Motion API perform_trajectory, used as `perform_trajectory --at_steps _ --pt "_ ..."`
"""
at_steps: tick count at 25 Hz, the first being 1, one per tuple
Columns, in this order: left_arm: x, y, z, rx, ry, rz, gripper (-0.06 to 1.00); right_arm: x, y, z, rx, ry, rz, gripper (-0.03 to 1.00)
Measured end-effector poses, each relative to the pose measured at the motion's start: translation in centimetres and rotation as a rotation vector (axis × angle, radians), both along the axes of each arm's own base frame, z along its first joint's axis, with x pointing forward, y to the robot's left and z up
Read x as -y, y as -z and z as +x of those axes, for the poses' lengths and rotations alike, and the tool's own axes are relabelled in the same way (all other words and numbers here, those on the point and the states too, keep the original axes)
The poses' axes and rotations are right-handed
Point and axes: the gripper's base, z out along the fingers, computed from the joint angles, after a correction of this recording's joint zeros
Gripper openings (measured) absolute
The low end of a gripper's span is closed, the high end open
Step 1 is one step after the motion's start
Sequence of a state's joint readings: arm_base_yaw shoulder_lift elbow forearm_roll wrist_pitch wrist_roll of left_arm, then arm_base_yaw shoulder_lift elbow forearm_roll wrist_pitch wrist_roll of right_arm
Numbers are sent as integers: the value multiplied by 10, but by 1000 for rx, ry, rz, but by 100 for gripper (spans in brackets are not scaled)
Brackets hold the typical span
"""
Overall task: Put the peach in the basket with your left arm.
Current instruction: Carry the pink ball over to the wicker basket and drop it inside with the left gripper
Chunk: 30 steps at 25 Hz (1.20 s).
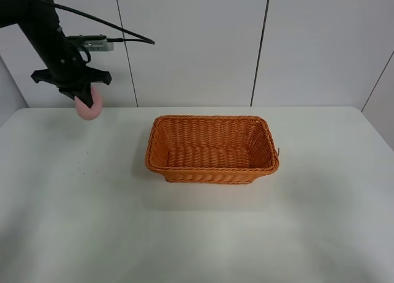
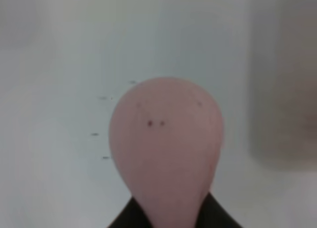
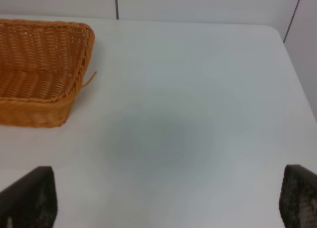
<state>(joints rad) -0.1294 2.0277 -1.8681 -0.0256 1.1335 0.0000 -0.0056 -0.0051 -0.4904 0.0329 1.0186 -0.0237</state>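
My left gripper [image 1: 83, 98] is shut on the pale pink peach [image 1: 89, 107] and holds it in the air above the table's far left, well left of the basket. In the left wrist view the peach [image 2: 166, 148] fills the middle, with black finger tips [image 2: 129, 217] at its base. The orange wicker basket [image 1: 212, 149] stands at the table's middle, with nothing in it. It also shows in the right wrist view [image 3: 42, 69]. My right gripper [image 3: 168, 200] is open over bare table to the right of the basket; it is out of the high view.
The white table [image 1: 197, 234] runs to a panelled white wall [image 1: 197, 43] at the back. A loose wicker strand [image 3: 89, 79] sticks out of the basket's right corner. A few small dark specks [image 1: 86, 163] mark the table at left.
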Motion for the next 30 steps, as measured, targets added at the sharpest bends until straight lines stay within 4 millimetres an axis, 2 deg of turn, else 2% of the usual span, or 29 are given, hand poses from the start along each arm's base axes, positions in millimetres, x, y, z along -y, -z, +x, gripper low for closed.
perform_trajectory --at_steps 4,7,11,14,19,22,28,30 --pt "61 -8 -7 15 141 -4 5 0 0 0 0 0 0 69" --pt "112 -6 -11 31 235 -17 5 0 0 0 0 0 0 69" --pt "169 10 -11 45 327 -32 5 0 0 0 0 0 0 69" --pt "204 34 -11 29 379 -36 5 0 0 0 0 0 0 69" --pt "228 84 -9 -45 412 -19 6 0 0 0 0 0 0 69" --pt "233 99 -8 -64 412 -31 15 0 0 0 0 0 0 69" --pt "236 100 -9 -67 414 -40 68 0 0 0 0 0 0 69" --pt "235 100 -11 -79 415 -36 76 0 0 0 0 0 0 69"
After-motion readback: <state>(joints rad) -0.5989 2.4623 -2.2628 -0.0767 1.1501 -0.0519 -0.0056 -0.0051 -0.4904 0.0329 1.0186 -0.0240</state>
